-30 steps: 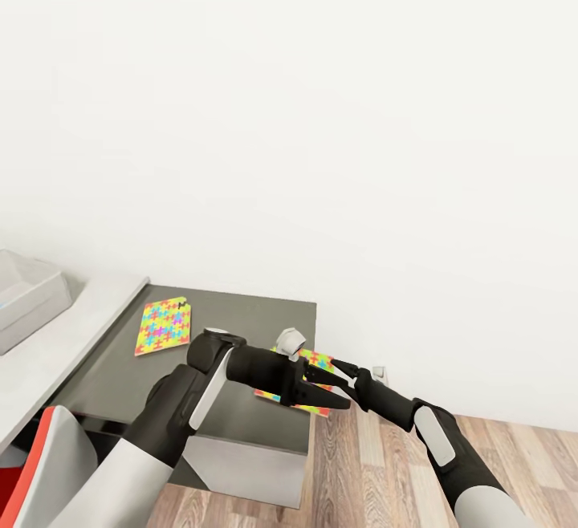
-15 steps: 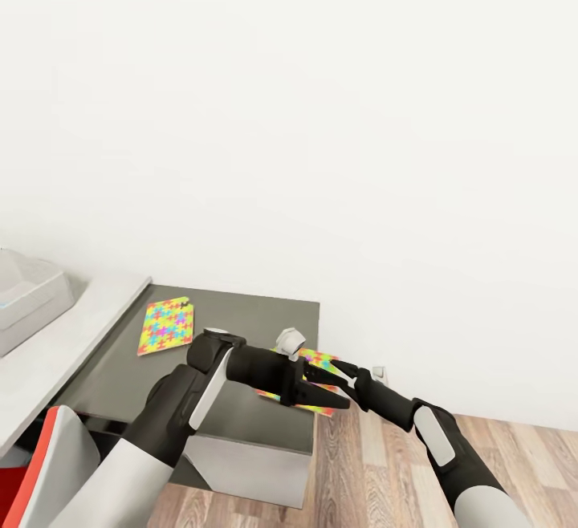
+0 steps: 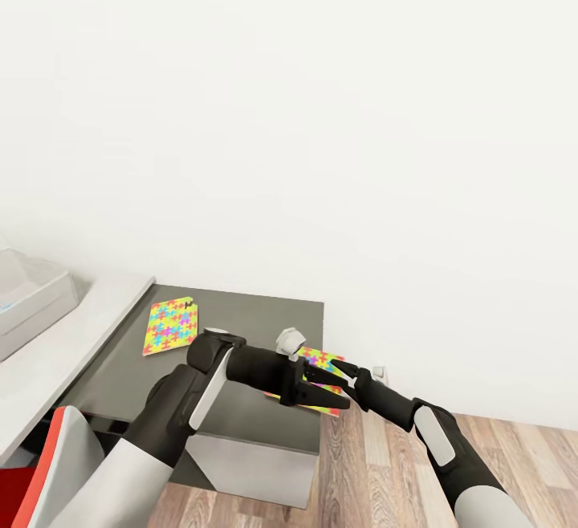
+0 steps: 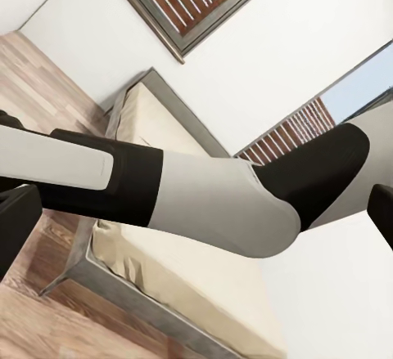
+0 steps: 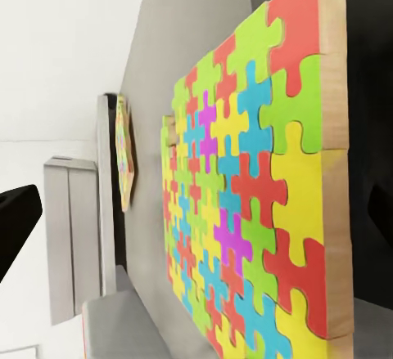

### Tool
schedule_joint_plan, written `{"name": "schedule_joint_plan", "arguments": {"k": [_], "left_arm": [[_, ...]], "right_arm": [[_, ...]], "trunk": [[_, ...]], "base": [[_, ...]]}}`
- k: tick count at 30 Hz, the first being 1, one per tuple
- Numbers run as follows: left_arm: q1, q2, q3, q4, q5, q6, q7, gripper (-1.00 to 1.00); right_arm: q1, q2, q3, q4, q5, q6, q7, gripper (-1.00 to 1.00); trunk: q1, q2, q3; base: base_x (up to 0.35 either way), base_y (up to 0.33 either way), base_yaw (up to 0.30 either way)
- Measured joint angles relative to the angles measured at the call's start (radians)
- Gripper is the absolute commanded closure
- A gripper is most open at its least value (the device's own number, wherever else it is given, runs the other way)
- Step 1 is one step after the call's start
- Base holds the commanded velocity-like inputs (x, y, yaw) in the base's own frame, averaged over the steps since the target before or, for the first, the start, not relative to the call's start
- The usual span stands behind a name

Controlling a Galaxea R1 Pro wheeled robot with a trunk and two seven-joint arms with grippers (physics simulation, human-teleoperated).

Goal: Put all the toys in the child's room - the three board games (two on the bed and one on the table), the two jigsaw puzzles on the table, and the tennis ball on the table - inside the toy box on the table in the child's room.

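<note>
So the robot's facing a plain white wall with a dark grey tabletop (image 3: 241,327) low in the head view, and a lighter grey-white tabletop (image 3: 56,343) butting up on its left side. One jigsaw puzzle (image 3: 169,326) lies flat near the back left corner of the dark top, well apart from the arms. The second jigsaw puzzle (image 3: 319,361) sits at the right edge of that same top, sticking out over the side a bit, and both arms crowd right around it. The right pincer (image 3: 343,377) reaches in from the right with its fingers spread, and in the right wrist view the puzzle (image 5: 246,204) fills the gap between the two dark fingertips, though I can't tell if they actually touch it. The left pincer (image 3: 309,390) lies across the front of that puzzle; can't tell whether it's spread or closed. The toy box (image 3: 32,299) is a pale grey bin on the light tabletop at the far left. The left wrist view looks past the right forearm (image 4: 164,187) at the bed (image 4: 164,253) with its beige mattress and grey frame, over plank floor (image 4: 41,73).
</note>
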Motion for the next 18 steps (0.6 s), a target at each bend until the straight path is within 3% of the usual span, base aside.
{"name": "schedule_joint_plan", "arguments": {"k": [18], "left_arm": [[0.000, 0.004, 0.001, 0.000, 0.001, 0.000, 0.000, -1.00]], "right_arm": [[0.000, 0.002, 0.000, 0.000, -0.001, -0.001, 0.000, -1.00]], "trunk": [[0.000, 0.000, 0.000]], "base": [[0.000, 0.022, 0.000]]}}
